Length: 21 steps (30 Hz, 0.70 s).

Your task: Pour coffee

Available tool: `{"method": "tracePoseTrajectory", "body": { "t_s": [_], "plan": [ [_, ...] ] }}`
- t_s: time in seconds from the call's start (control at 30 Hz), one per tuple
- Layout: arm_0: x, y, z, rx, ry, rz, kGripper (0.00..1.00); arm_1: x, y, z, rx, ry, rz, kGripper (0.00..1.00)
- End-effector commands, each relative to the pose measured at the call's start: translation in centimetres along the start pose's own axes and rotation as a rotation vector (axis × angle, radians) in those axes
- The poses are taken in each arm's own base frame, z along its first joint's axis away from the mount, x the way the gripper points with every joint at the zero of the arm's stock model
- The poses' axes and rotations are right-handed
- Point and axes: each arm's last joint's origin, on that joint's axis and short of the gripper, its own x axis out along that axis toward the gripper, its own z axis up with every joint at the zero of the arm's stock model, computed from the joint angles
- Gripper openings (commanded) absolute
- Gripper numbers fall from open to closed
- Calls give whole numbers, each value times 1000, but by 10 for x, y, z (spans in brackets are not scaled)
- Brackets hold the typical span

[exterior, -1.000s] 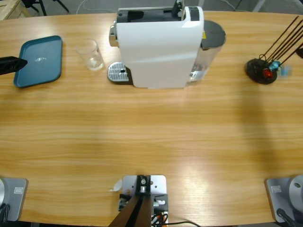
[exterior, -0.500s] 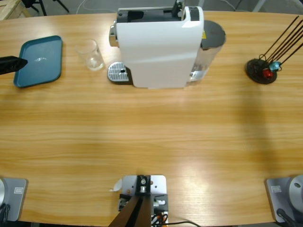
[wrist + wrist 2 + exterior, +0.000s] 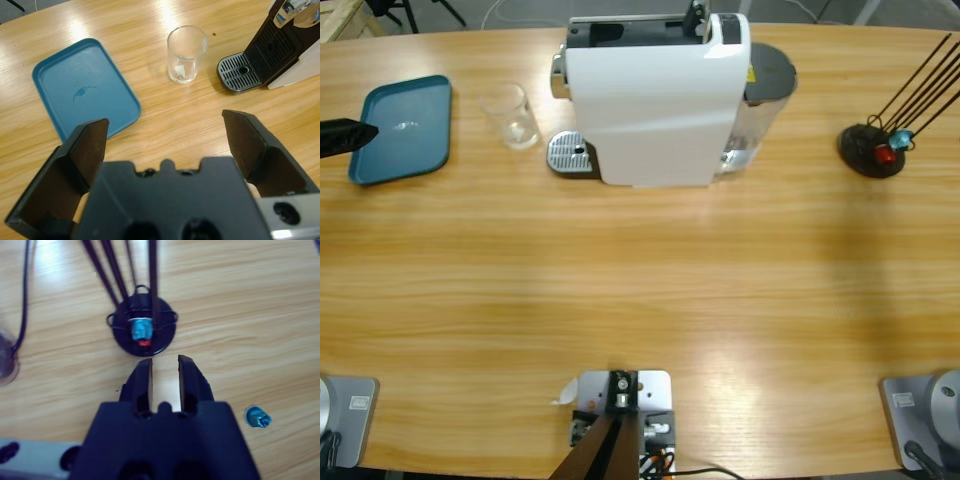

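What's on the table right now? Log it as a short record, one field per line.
glass: clear tumbler upright between tray and coffee machine, touching neither
tray: blue, nothing on it
coffee machine: white, drip grate bare
capsule rack: black wire stand holding a blue capsule
loose capsule: blue, on the table
left gripper: open, holding nothing
right gripper: narrow gap, holding nothing

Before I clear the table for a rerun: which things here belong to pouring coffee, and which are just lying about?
For the job:
glass tumbler, upright beside the drip tray
coffee machine
drip tray
left tool, open
right tool
black wire stand
small blue capsule on the table

Lying about:
blue tray
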Motion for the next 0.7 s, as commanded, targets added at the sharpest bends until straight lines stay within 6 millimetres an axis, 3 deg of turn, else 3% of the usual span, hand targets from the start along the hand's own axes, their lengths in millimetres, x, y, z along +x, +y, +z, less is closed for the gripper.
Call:
{"method": "tracePoseTrajectory", "body": {
  "t_s": [0.03, 0.07, 0.17, 0.4, 0.7],
  "plan": [
    [11, -1, -11, 21, 48, 16, 973, 44, 1, 7, 150, 226, -202, 423],
    [11, -1, -11, 21, 48, 16, 973, 50, 2, 6, 176, 272, -227, 482],
    [11, -1, -11, 21, 48, 16, 973, 58, 0, 15, 291, 375, -314, 490],
    [11, -1, -11, 18, 50, 16, 973, 39, -14, 24, 501, 360, -397, 490],
    [14, -1, -11, 15, 59, 19, 973, 28, -39, 13, 732, 301, -554, 490]
  ]
}}
